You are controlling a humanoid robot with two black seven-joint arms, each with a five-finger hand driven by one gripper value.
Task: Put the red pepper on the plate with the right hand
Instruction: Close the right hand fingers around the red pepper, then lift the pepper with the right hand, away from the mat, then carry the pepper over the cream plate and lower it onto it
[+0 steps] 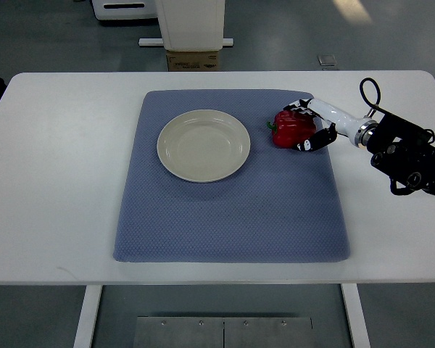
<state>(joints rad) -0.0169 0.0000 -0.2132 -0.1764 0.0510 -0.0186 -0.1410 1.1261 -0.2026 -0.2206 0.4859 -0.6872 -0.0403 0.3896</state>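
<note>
A red pepper [288, 128] with a green stem lies on the blue mat [232, 210], to the right of a cream plate [203, 145]. My right hand [309, 125] reaches in from the right edge and its fingers are curled around the pepper's right side. The pepper rests on the mat, apart from the plate. The left arm does not show.
The mat lies on a white table [58, 181]. A white pedestal and a cardboard box [193, 58] stand beyond the table's far edge. The right forearm, with black cabling [409, 156], hangs over the table's right side.
</note>
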